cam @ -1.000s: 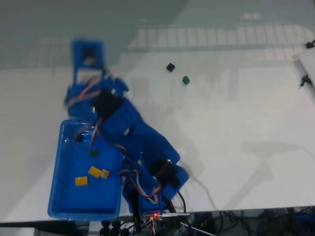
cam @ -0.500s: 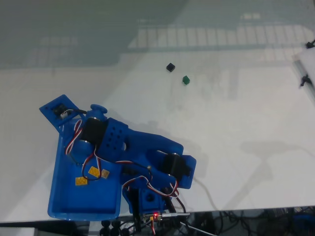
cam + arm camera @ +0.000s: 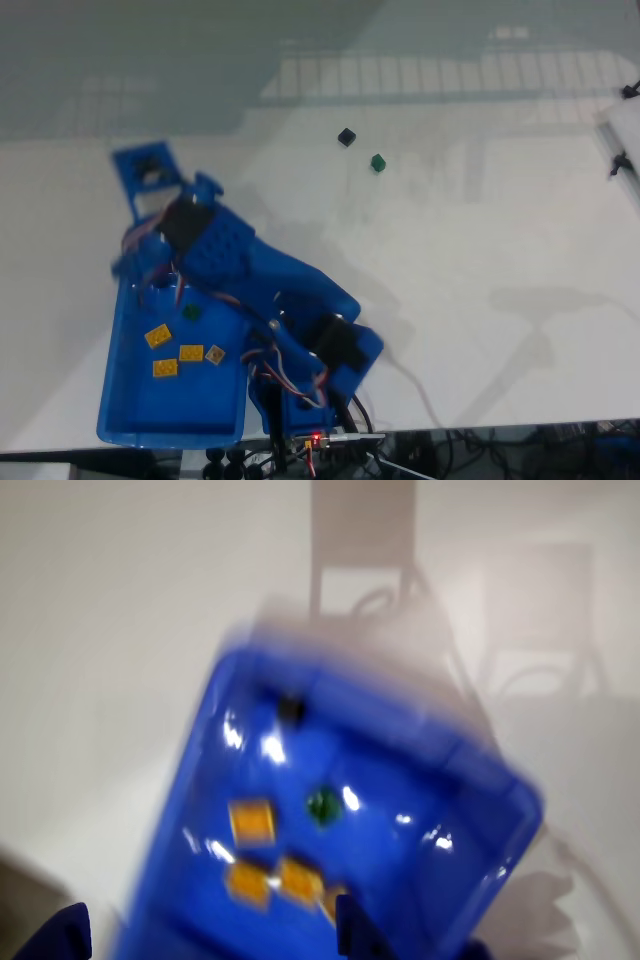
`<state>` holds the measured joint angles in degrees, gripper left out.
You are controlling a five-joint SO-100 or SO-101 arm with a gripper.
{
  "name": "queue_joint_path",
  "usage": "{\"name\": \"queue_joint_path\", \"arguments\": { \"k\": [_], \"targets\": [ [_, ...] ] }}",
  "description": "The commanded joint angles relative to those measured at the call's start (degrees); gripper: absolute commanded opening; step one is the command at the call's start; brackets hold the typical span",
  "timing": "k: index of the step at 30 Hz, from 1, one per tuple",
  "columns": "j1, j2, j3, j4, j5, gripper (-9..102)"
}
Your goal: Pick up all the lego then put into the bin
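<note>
— Since the fixed view looks down on it, which way does the bin (image 3: pixel 130 415) run?

— Its long axis runs from the bench's (image 3: pixel 480 260) near edge away from it; it is glossy blue with rounded corners.

— And the lego?

— Three yellow-orange bricks (image 3: pixel 157 336), a tan one (image 3: pixel 214 354) and a dark green one (image 3: pixel 190 313) lie inside; a black brick (image 3: pixel 346 137) and a green brick (image 3: pixel 377 162) sit on the bench, well apart from it.

— The hand?

— Blurred in the wrist view; its fingers are spread. The arm (image 3: pixel 260 285) hides the bin's far rim.

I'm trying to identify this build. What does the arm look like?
The arm is bright blue plastic, blocky, with black motors at the joints and thin red, white and black wires looping between them. A red light glows at its base. The hand's fingertips are blue too.
</note>
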<state>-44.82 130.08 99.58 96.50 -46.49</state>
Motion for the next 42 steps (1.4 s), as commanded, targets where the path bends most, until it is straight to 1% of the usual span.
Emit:
{"name": "queue_joint_path", "arguments": {
  "k": [1,4,7,12,17,20,27,42],
  "targets": [
    [20.04,-6.24,-8.26,-7.03,4.83,33],
    [33.13,-14.94,-12.22,-12.48,3.96,34],
    [41.92,-23.47,-15.21,-16.35,0.62,33],
    [52.29,-36.91,-23.55,-16.96,-3.52,32],
    [59.94,-48.6,-33.57,-16.96,-5.27,31],
    [62.4,-54.58,-38.5,-16.96,-6.24,29],
    [64.07,-66.71,-48.16,-16.44,-8.09,26],
    [64.25,-77.87,-54.32,-16.26,-10.81,25]
  ]
}}
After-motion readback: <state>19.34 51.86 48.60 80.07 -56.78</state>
